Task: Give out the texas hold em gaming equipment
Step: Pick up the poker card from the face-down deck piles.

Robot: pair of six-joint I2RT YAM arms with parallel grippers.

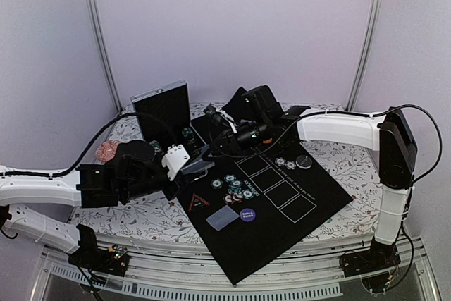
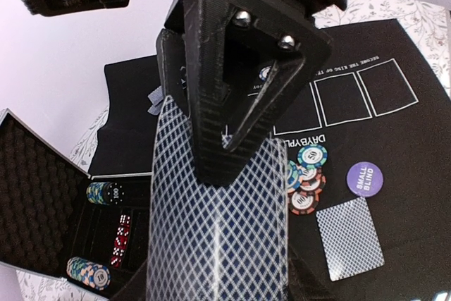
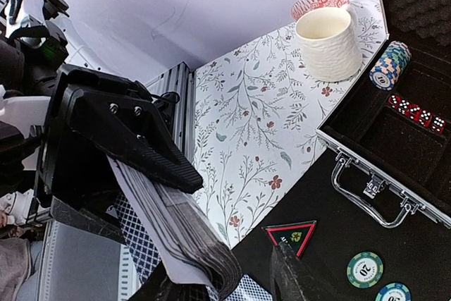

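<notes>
My left gripper [image 1: 184,167] [image 2: 218,167] is shut on a deck of blue-backed playing cards [image 2: 218,223] [image 3: 183,230], held above the left edge of the black mat [image 1: 296,227]. My right gripper [image 1: 211,149] [image 3: 229,283] reaches in from the right; its jaws stand open on either side of the deck's free end, with a gap still showing. On the mat lie a cluster of teal, red and white chips [image 1: 236,187] [image 2: 306,174], one card face down [image 1: 224,218] [image 2: 350,237], a purple button [image 1: 247,214] [image 2: 365,178] and a red-edged triangle [image 1: 198,202] [image 3: 291,234].
An open silver case [image 1: 163,111] [image 3: 394,139] stands behind the mat with chip stacks [image 3: 390,65] and red dice [image 3: 416,111] inside. A white mug [image 3: 328,44] and a red-patterned bowl [image 1: 107,149] sit left of it. Two chips [image 1: 285,163] and a dark button [image 1: 303,162] lie at the mat's far side.
</notes>
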